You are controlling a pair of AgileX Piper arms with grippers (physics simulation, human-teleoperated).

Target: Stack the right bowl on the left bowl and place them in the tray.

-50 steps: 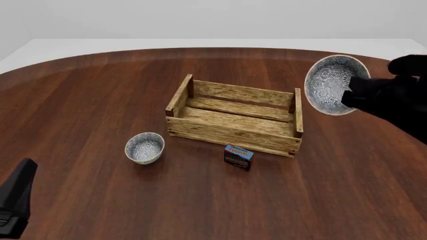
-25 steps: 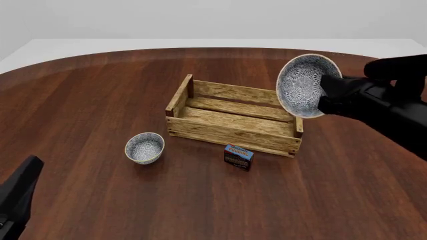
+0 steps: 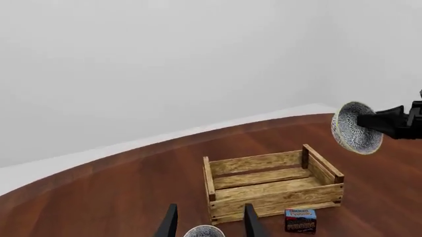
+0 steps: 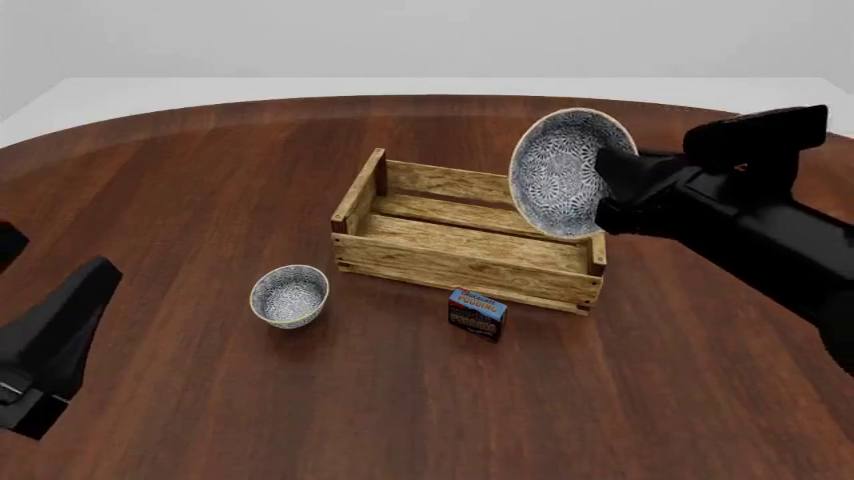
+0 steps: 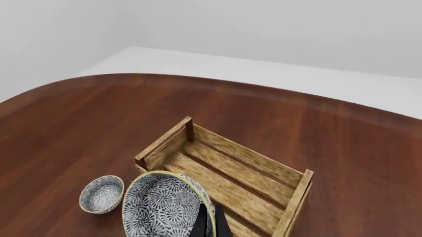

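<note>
- Looking along the left gripper, the left wrist view shows its fingers spread apart and empty, with the rim of the left bowl just showing between them. Beyond stand the wooden tray and a small blue-topped carton. The right bowl hangs in the air, tipped on edge.
- Seen from the front, the right gripper pinches the right bowl by its rim, above the tray's right end. The left bowl sits upright on the table, left of the tray.
- In the right wrist view, the fingers clamp thin wall only. The bowl looks rigid, glazed, likely slippery and breakable; a rim pinch lets it swing, so it wants a gentle, level lowering.
</note>
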